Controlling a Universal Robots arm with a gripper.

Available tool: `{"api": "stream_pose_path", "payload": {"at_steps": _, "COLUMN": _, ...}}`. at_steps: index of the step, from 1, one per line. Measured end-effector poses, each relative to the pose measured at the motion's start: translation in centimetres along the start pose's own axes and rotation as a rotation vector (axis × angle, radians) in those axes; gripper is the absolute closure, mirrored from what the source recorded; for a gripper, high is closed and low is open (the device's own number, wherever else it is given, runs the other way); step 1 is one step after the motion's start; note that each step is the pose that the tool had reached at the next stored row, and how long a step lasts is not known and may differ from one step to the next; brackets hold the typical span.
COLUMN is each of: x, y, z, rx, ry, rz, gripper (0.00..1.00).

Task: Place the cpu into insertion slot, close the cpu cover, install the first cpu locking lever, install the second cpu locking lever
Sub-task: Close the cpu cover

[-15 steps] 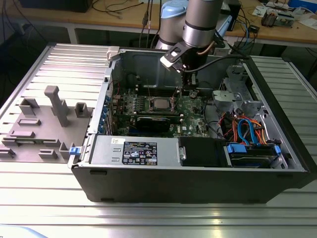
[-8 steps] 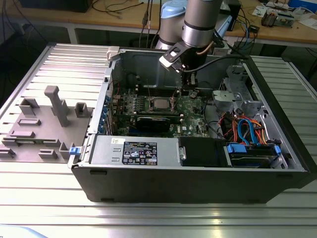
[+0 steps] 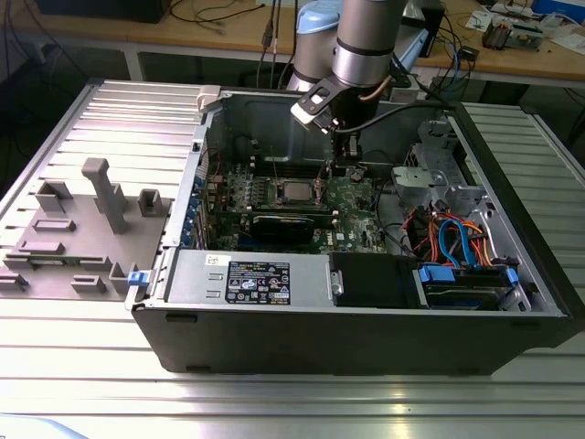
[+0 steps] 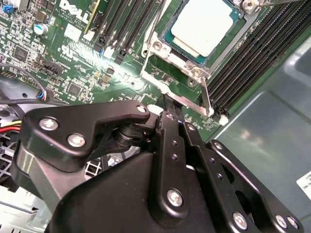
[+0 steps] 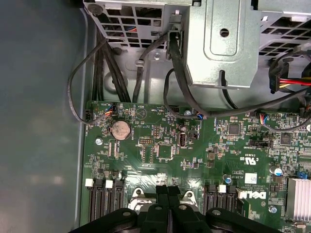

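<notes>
The cpu (image 4: 201,24) lies with its pale metal face up in the insertion slot (image 4: 156,46) on the green motherboard, and the exterior view shows the cpu (image 3: 294,192) mid-board. The silver cpu cover (image 4: 194,72) lies flat as a frame around the chip. A thin silver locking lever (image 4: 187,99) runs along the socket's near edge. My gripper (image 4: 170,106) is shut, its black fingers pressed together, with the tips right at that lever. In the exterior view my gripper (image 3: 344,169) hangs just to the right of the socket. In the first wrist view my gripper (image 5: 168,189) is at the socket's edge.
Black memory slots (image 4: 121,29) flank the socket. A long black card (image 3: 291,224) lies in front of it. A metal drive cage (image 3: 448,183) and coloured cables (image 3: 448,242) fill the case's right side. Grey fixture blocks (image 3: 101,192) stand on the table left of the case.
</notes>
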State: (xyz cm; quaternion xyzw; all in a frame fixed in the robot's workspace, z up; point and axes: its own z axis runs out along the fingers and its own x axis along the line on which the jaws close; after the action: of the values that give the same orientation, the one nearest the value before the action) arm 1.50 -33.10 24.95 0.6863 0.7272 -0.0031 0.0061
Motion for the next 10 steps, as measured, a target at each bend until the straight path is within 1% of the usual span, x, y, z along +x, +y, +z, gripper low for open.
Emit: {"api": "stream_pose_path", "payload": {"at_steps": 10, "x": 0.0, "y": -0.04, "z": 0.0, "rx": 0.0, "ry": 0.0, "rz": 0.0, "gripper": 0.89}}
